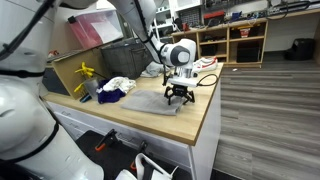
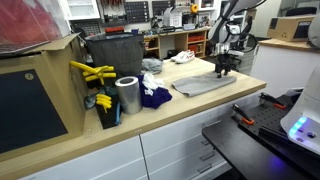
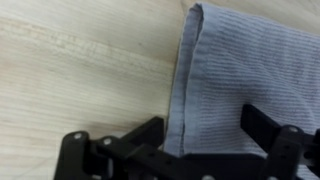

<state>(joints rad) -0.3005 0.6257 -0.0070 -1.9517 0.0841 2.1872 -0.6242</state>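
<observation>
The gripper (image 3: 205,128) sits at 6 o'clock in the wrist view, jaws spread wide and released, straddling the folded edge of the grey cloth (image 3: 250,60). Whether the tips touch the fabric is hard to tell (the fingers are cut off at the frame's bottom). The cloth lies flat on the wooden counter (image 1: 203,112). A blue rag (image 2: 153,97) is at its 9 o'clock in an exterior view.

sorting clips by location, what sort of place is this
Most likely a robotics lab or workshop: a wooden worktop on white drawers, open cubby shelves filled with gear, and what looks like a tool rack on the back wall.
</observation>
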